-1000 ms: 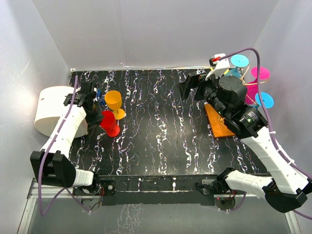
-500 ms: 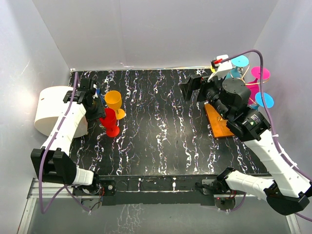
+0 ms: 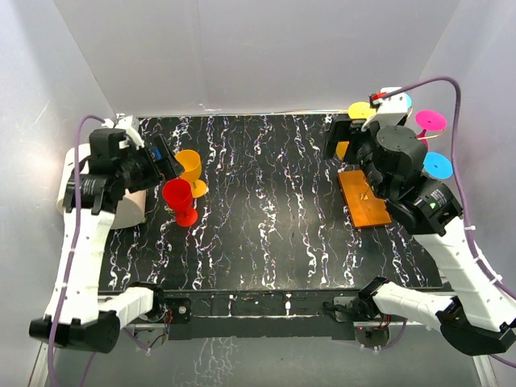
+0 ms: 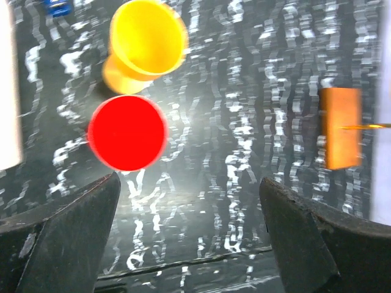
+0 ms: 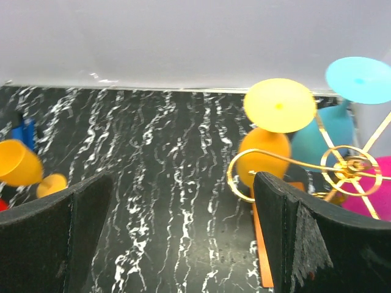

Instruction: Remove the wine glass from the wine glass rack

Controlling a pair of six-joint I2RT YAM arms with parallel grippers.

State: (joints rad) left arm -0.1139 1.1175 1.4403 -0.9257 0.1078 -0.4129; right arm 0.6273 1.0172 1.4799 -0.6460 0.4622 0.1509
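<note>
Wine glass rack [image 5: 349, 165]: gold wire hooks over an orange base plate, far right of the counter [image 3: 266, 210]; wine glass [image 5: 264, 149] hangs inverted at a looped hook, yellow foot up, orange bowl below; your right fingers [image 5: 293, 238] spread wide, empty, short of it; left fingers [image 4: 67, 232] likewise released, near the red glass [image 4: 127, 132].

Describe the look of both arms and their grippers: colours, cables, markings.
The left arm and right arm are white shell links joined by round black joints. A purple cable loops along each. The left gripper and right gripper have broad matte black fingers. A white bracket with a red mark tops the right wrist.
</note>
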